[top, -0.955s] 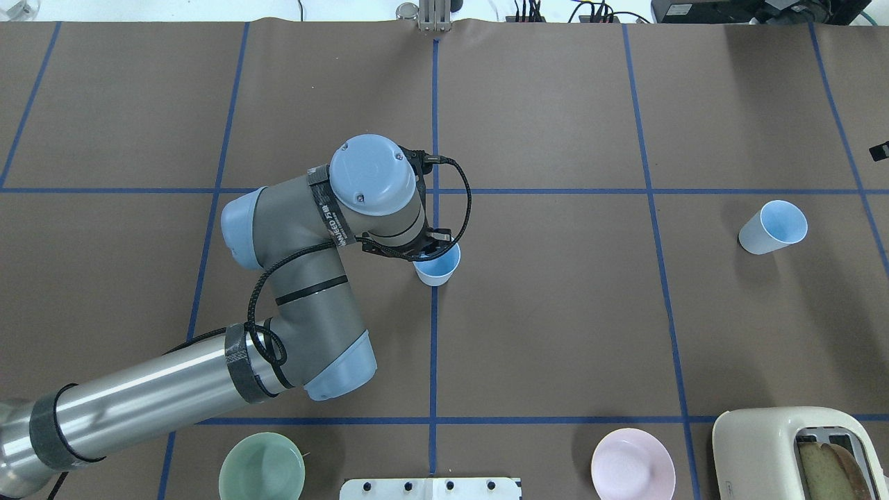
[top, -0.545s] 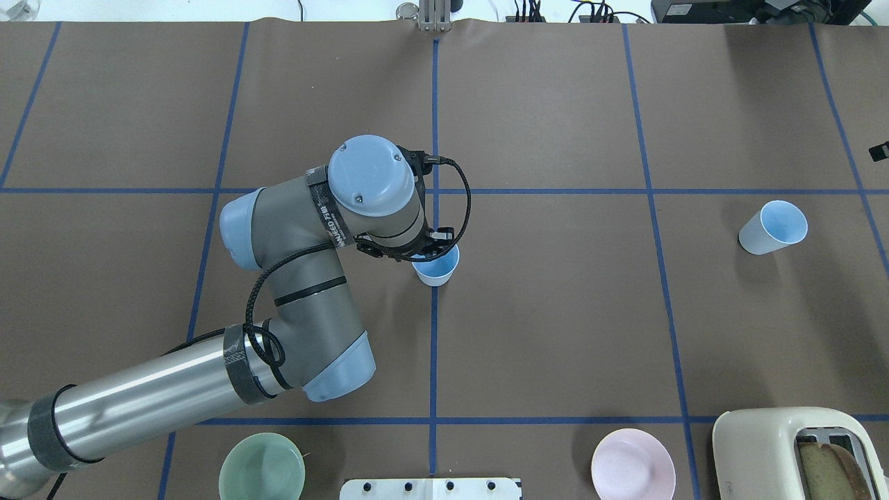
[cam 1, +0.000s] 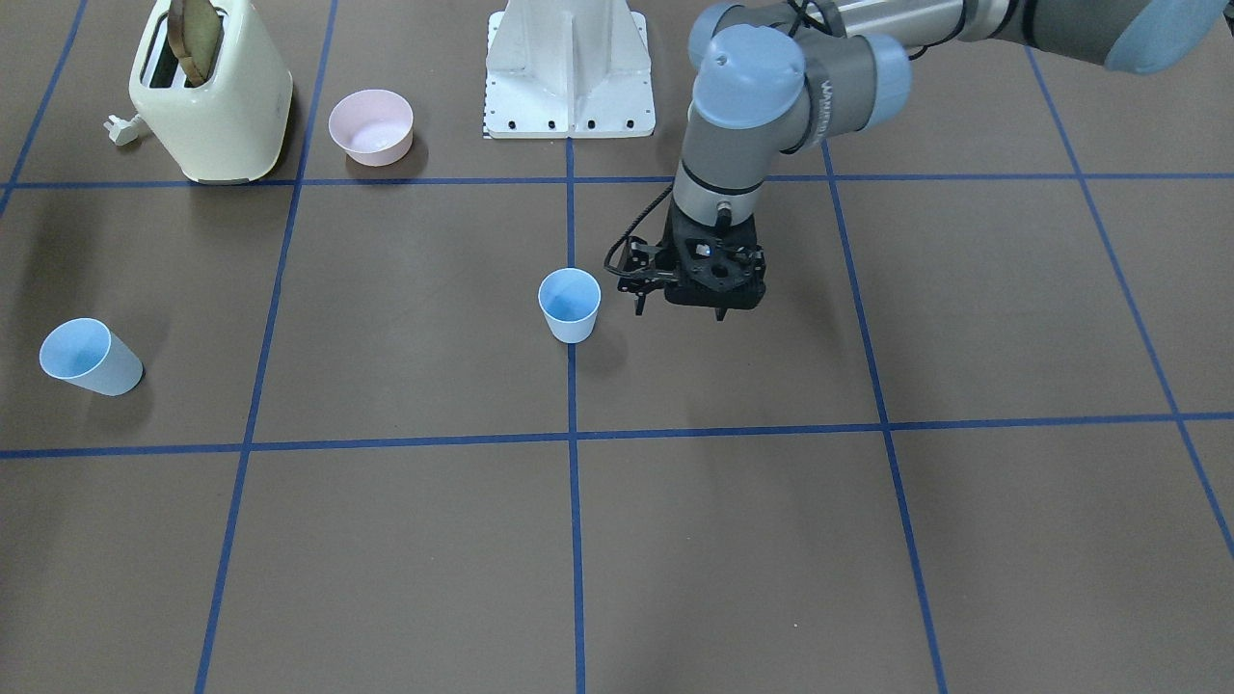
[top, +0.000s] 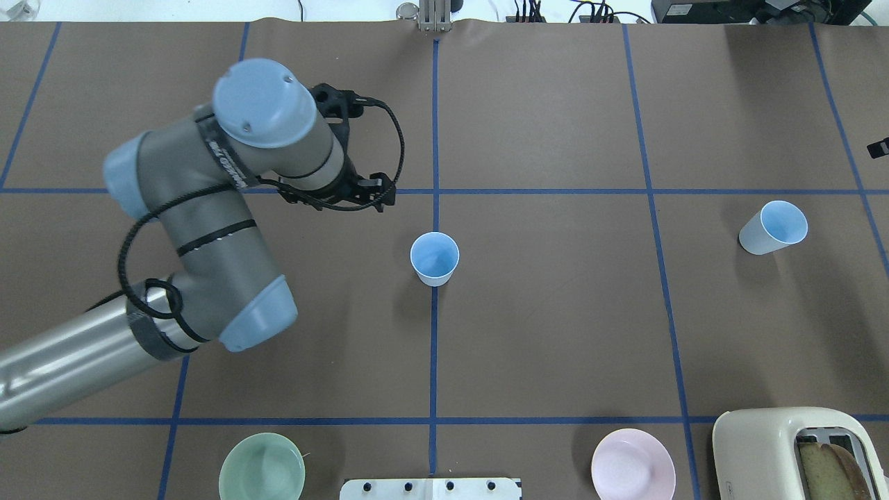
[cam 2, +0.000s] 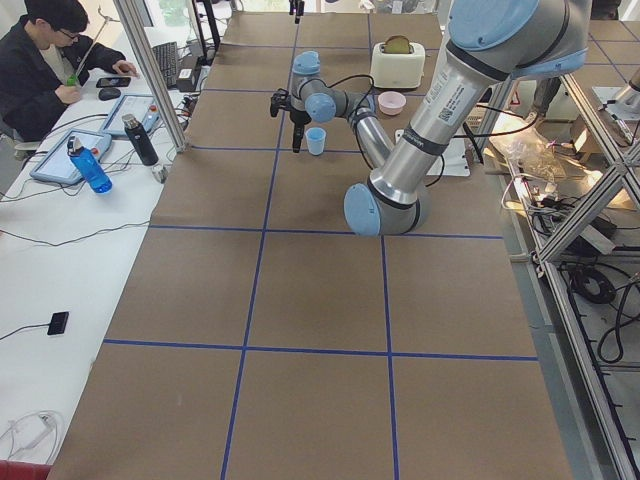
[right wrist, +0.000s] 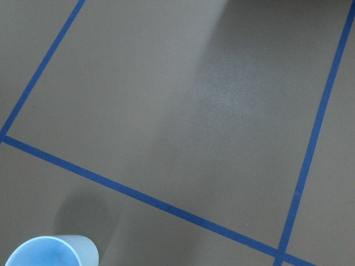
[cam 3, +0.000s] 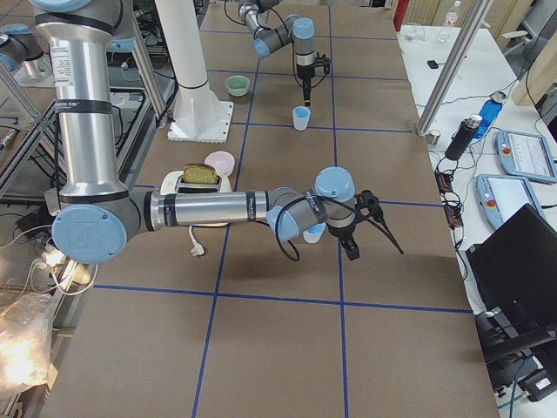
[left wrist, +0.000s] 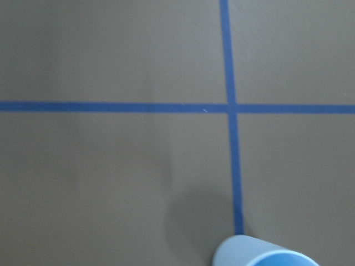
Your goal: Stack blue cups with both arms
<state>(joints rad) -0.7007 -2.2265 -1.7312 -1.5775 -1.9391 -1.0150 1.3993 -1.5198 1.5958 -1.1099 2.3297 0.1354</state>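
Observation:
One blue cup (top: 435, 258) stands upright on the centre line, also in the front view (cam 1: 569, 304). The second blue cup (top: 772, 227) stands at the right (cam 1: 89, 357). My left gripper (cam 1: 679, 312) hangs above the table beside the centre cup, apart from it, with its fingers spread and nothing between them. The left wrist view shows that cup's rim (left wrist: 266, 254) at the bottom edge. My right gripper (cam 3: 372, 239) shows in the exterior right view, close to the second cup (cam 3: 313, 233). It is open. The right wrist view shows a cup (right wrist: 50, 252) at the bottom left.
A cream toaster (top: 792, 451) with bread, a pink bowl (top: 632, 465) and a pale green bowl (top: 262, 467) stand along the near edge. The white pedestal (cam 1: 569, 67) is between the bowls.
My left gripper has let go of the centre cup and pulled away to the left and toward the far side. The cup stays standing on the centre line.

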